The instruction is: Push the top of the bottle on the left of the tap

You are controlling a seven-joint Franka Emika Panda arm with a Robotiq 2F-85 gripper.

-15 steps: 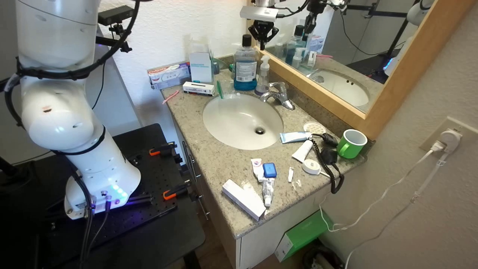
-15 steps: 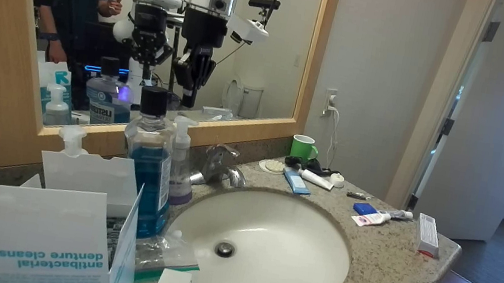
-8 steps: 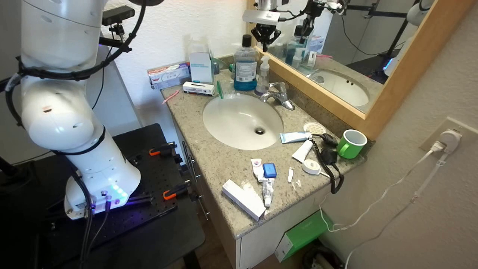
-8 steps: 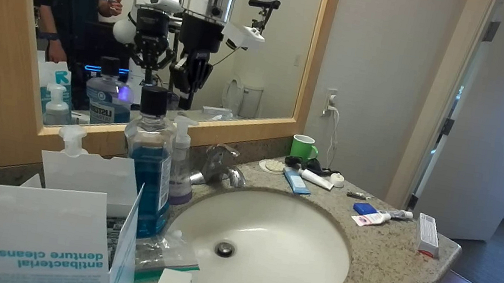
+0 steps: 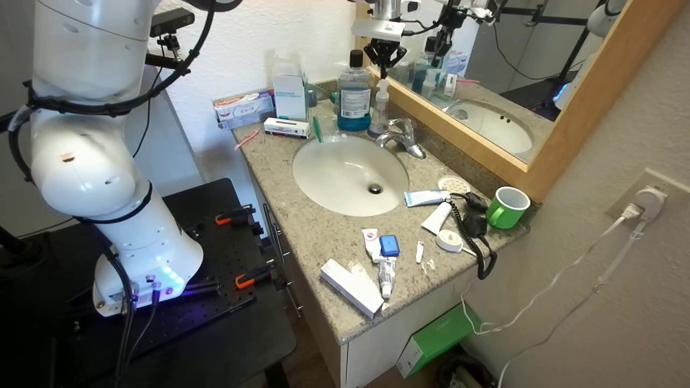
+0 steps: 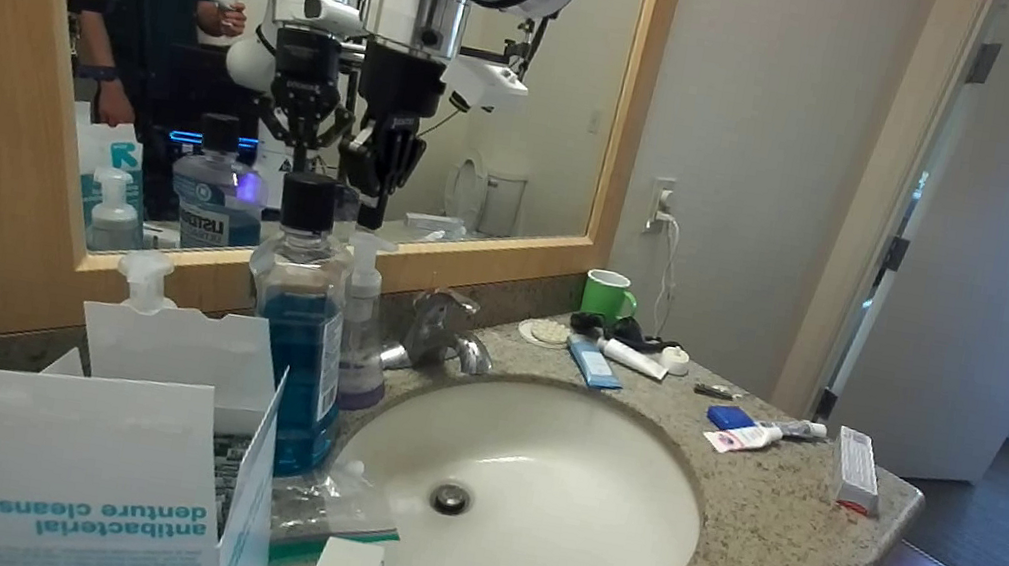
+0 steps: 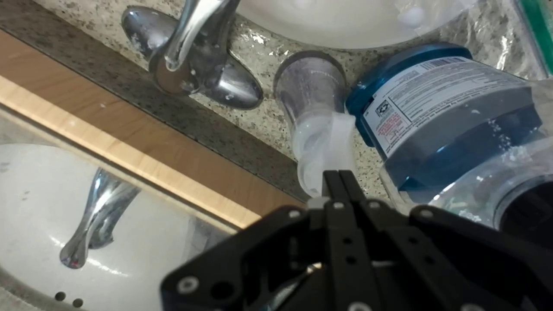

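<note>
The bottle (image 5: 379,119) is a small see-through pump bottle standing upright just left of the tap (image 5: 402,138), and it also shows in an exterior view (image 6: 362,357) and the wrist view (image 7: 312,82). Its top (image 5: 382,89) is a whitish pump head, not dark. The top also shows in an exterior view (image 6: 371,252) and the wrist view (image 7: 322,149). My gripper (image 5: 383,75) is shut and empty, pointing down, its fingertips (image 6: 370,219) just above the top. In the wrist view the fingertips (image 7: 338,173) overlap the pump head; I cannot tell if they touch.
A larger blue mouthwash bottle (image 5: 354,97) with a black cap stands close beside the pump bottle. The wooden mirror frame (image 7: 129,147) runs close behind. The sink (image 5: 345,178) is in front. A white box (image 6: 90,471) and a green cup (image 5: 506,207) stand on the counter.
My gripper has moved down toward the pump head, with a slight sideways shift. It stays shut. The bottles and the other counter items have not moved.
</note>
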